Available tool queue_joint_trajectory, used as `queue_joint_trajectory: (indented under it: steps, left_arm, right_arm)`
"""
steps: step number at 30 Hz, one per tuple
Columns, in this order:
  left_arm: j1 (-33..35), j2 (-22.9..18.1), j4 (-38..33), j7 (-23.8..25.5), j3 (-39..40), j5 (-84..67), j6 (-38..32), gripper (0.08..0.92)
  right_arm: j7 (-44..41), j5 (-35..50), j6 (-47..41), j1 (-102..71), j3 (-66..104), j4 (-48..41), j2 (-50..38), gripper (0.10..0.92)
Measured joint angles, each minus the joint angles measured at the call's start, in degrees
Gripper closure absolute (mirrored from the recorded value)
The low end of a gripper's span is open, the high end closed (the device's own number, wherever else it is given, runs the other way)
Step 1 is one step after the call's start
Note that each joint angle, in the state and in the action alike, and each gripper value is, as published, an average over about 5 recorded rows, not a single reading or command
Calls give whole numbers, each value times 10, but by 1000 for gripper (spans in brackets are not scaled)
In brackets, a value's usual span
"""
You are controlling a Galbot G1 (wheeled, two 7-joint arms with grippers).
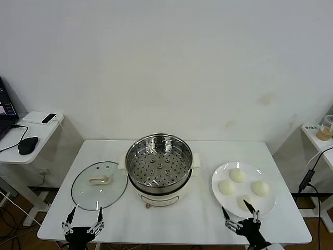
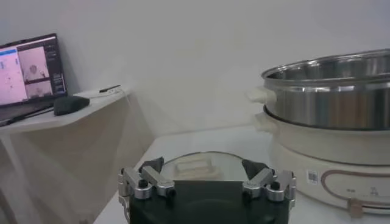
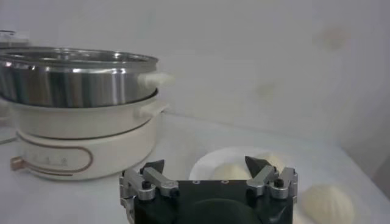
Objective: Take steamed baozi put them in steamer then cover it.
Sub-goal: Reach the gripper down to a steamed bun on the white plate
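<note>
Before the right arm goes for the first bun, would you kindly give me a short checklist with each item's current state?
1. Steamer uncovered and empty: ok, only its perforated floor shows.
2. Lid out of the way: ok, flat on the table to the steamer's left.
3. Buns reachable: ok, all four sit on the plate, apart from each other.
4. Right claw open and free: ok, at the plate's near edge, holding nothing.
5. Left claw clear: ok, open, near the lid's near edge.
</note>
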Motion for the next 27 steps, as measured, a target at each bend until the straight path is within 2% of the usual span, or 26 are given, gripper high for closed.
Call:
queue_joint_trajectory:
  steps: [6, 14, 20, 27]
  left_arm:
    - [-7, 0, -13, 6, -6, 10, 22, 177]
    - [-18, -3, -25, 27, -15, 30, 38, 177]
    - [-24, -5, -26, 33, -16, 40, 44, 177]
    - [-28, -6, -29, 40, -17, 49, 50, 177]
  right_arm:
    - [-3, -40, -9, 29, 16, -11, -18, 203]
    - [-29, -135, -29, 105, 44, -48, -78, 203]
    - [-82, -211, -38, 184, 42, -97, -151, 203]
    - [-181, -294, -24, 299, -7, -178, -243, 203]
